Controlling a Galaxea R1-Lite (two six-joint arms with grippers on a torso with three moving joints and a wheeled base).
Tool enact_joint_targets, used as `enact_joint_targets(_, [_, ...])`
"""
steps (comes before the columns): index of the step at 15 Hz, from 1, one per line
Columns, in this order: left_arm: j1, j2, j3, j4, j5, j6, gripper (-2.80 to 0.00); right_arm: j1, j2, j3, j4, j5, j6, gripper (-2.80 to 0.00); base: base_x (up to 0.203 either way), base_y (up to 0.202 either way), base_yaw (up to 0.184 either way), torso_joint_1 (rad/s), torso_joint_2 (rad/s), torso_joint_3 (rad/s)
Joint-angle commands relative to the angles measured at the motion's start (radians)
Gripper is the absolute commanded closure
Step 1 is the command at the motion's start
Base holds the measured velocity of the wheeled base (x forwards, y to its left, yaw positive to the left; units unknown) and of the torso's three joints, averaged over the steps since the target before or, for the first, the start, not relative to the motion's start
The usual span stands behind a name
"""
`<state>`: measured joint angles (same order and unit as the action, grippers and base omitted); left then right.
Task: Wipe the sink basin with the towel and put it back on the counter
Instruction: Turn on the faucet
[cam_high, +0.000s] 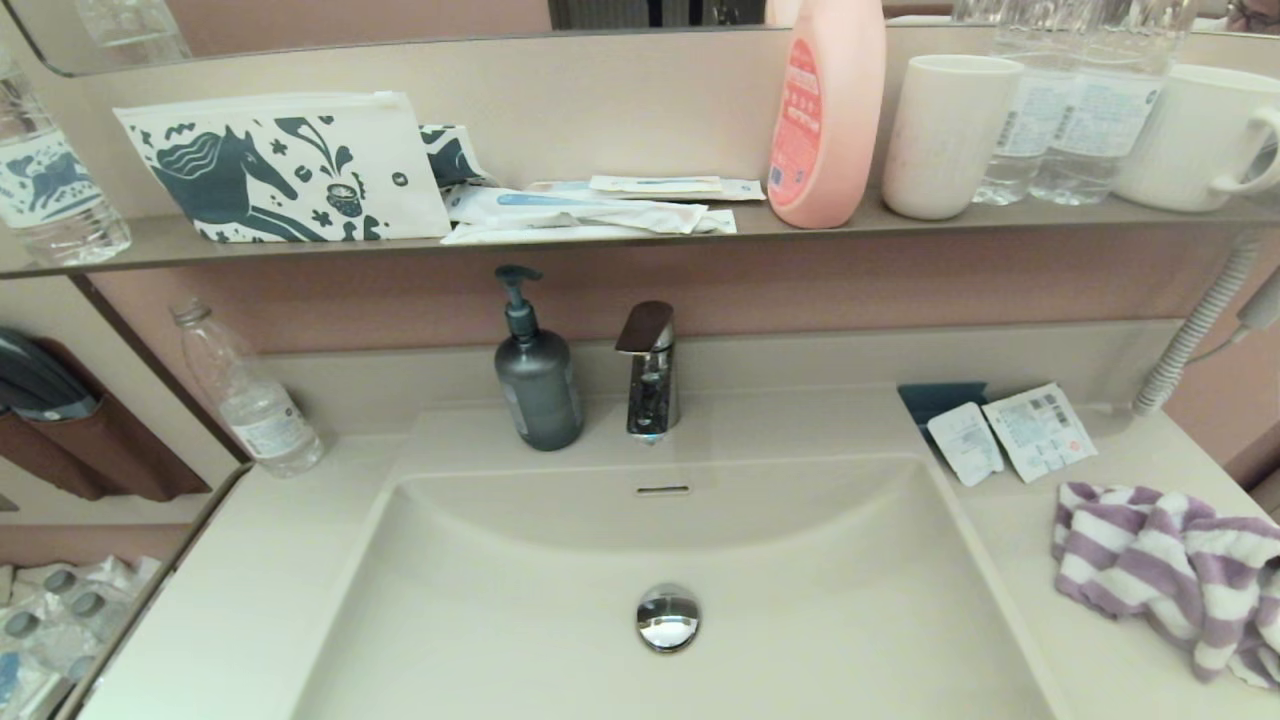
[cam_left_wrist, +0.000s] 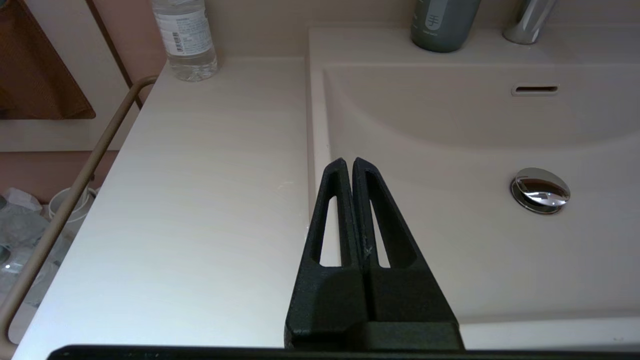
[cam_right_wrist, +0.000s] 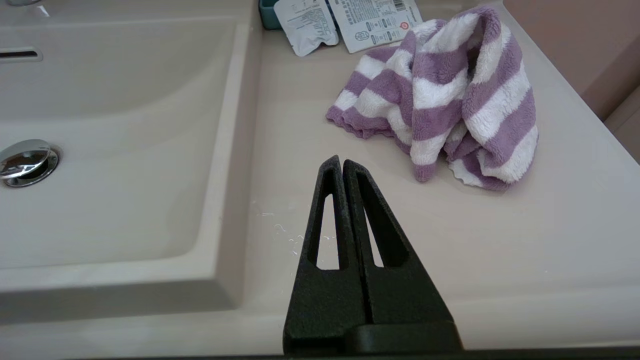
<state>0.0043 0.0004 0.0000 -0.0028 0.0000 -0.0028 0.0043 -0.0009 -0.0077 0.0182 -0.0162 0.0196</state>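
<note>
The purple-and-white striped towel (cam_high: 1170, 580) (cam_right_wrist: 445, 100) lies crumpled on the counter (cam_high: 1060, 620) to the right of the sink basin (cam_high: 800, 560). The basin's chrome drain plug (cam_high: 668, 617) and overflow slot (cam_high: 663, 490) are bare. My right gripper (cam_right_wrist: 341, 161) is shut and empty, hovering over the counter (cam_right_wrist: 500, 240) just short of the towel. Over the basin's left rim hangs my left gripper (cam_left_wrist: 349, 161), shut with nothing in it, the counter (cam_left_wrist: 200, 200) on one side of it and the basin (cam_left_wrist: 450, 150) on the other. Neither gripper shows in the head view.
A grey soap pump (cam_high: 536, 380) and a chrome tap (cam_high: 650, 370) stand behind the basin. Sachets (cam_high: 1010, 430) lie behind the towel, a plastic bottle (cam_high: 245, 395) at the counter's back left. The shelf (cam_high: 700, 225) above carries a horse pouch (cam_high: 280, 165), a pink bottle (cam_high: 825, 110) and cups (cam_high: 945, 135). A rail (cam_left_wrist: 70, 200) edges the counter's left side.
</note>
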Motion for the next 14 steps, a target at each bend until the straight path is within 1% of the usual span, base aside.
enact_joint_targets(1, [0.0,0.0,0.0,0.0,0.0,0.0,0.0,0.0,0.001,0.0,0.0,-0.001,0.0,0.0,0.0,0.0,0.0,0.0,0.0,0.0])
enact_joint_targets(14, [0.0,0.0,0.0,0.0,0.0,0.004,0.0,0.0,0.001,0.0,0.0,-0.001,0.0,0.0,0.0,0.0,0.0,0.0,0.0,0.0])
